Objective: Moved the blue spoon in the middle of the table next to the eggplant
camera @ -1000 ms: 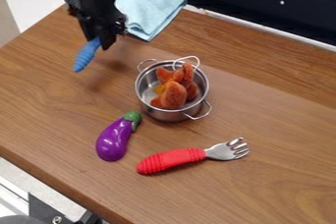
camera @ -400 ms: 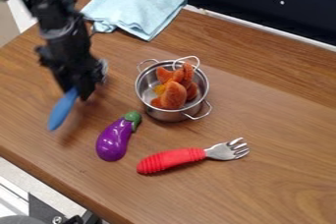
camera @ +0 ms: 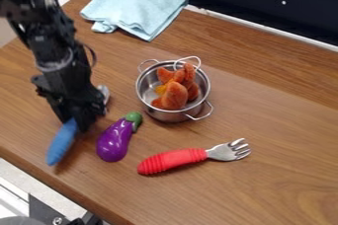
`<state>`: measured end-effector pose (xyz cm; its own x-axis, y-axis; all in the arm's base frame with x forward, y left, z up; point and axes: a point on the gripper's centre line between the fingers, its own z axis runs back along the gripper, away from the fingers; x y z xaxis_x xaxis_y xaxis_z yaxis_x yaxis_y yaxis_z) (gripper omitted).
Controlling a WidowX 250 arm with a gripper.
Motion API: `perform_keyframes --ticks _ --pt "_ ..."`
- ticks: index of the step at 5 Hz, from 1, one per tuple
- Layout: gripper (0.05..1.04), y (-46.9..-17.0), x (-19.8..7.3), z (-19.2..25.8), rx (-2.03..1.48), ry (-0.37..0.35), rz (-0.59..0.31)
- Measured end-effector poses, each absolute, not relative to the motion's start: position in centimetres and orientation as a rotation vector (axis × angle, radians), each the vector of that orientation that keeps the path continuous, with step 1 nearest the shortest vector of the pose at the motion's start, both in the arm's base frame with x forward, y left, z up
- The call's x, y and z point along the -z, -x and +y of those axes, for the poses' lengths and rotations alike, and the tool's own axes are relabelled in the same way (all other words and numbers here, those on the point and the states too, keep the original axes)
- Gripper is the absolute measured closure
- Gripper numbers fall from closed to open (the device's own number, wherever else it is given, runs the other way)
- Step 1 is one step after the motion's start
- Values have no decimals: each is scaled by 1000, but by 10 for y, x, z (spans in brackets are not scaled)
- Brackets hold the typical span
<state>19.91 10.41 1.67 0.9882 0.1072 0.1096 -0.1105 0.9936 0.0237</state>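
Observation:
My black gripper [camera: 80, 120] hangs low over the left part of the wooden table [camera: 264, 189], shut on the blue spoon [camera: 62, 142]. The spoon's blue handle points down and left from the gripper, and a bit of its metal end shows at the gripper's right side. Just right of the handle lies the purple eggplant [camera: 114, 141], green stem up and to the right, with a narrow gap between them. The spoon's middle is hidden by the gripper.
A metal pot [camera: 173, 115] with orange food pieces stands right of the gripper. A red-handled fork [camera: 173, 161] lies right of the eggplant. A light blue cloth [camera: 135, 8] lies at the back, and the table's front edge runs below the spoon.
From the back left, the gripper has come forward and down with the blue spoon, ending beside the eggplant. The cloth's left part is uncovered. Pot, eggplant and fork have stayed put.

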Motion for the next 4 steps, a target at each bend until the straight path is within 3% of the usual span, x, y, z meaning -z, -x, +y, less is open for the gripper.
perform_keyframes --ticks 2,3,4 --pt "757 -204 -14 100 -123 -26 -160" --pt "700 -210 -20 103 -144 -2 -168" --pt "421 -209 -24 106 -141 20 -148"
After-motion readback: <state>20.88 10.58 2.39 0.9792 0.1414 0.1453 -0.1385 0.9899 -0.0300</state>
